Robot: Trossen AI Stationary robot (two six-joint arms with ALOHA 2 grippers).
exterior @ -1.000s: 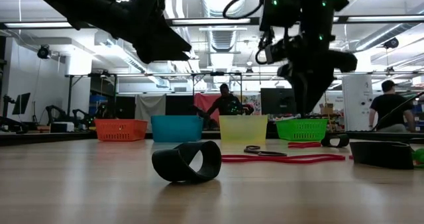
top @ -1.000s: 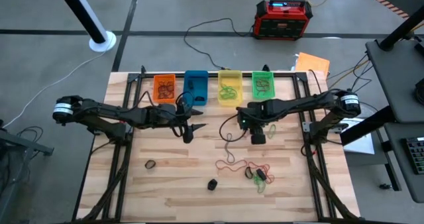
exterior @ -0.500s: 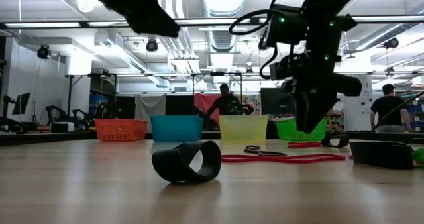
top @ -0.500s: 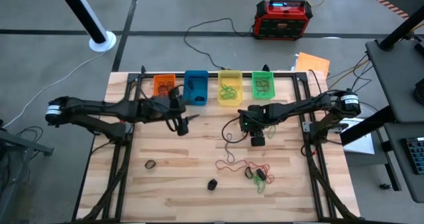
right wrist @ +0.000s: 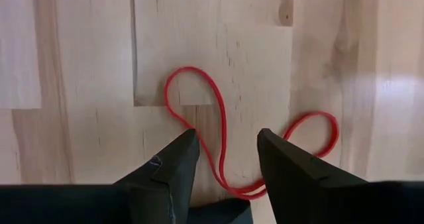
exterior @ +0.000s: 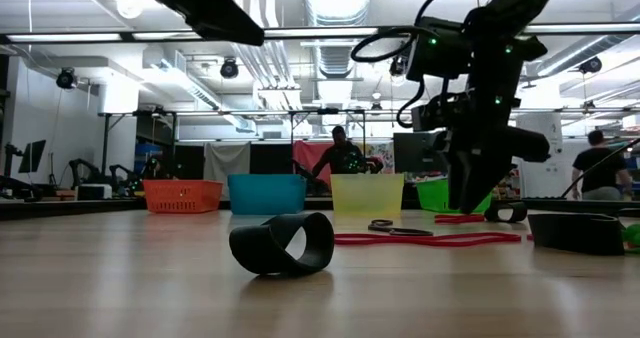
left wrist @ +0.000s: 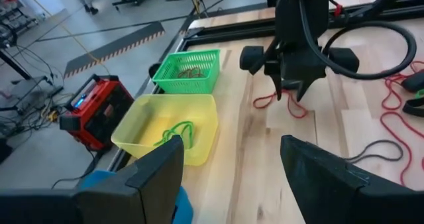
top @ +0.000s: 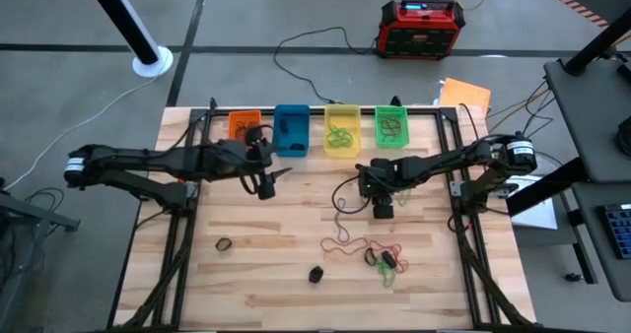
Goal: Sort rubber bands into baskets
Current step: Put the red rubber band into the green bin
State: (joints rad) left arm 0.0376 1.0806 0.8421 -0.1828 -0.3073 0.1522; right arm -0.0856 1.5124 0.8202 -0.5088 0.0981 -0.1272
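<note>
Left hand (top: 264, 185) pulled back, open; right hand (right wrist: 224, 163) half-open over red band (right wrist: 218, 134).

We can read no text, label, brand name, number or sign in any of these views. The red-black box (top: 422, 28) on the floor beyond the table (top: 256, 274) has a small lit panel on top, but we cannot make out any characters on it, and the four baskets (top: 338, 129) carry no lettering that we can see.
</note>
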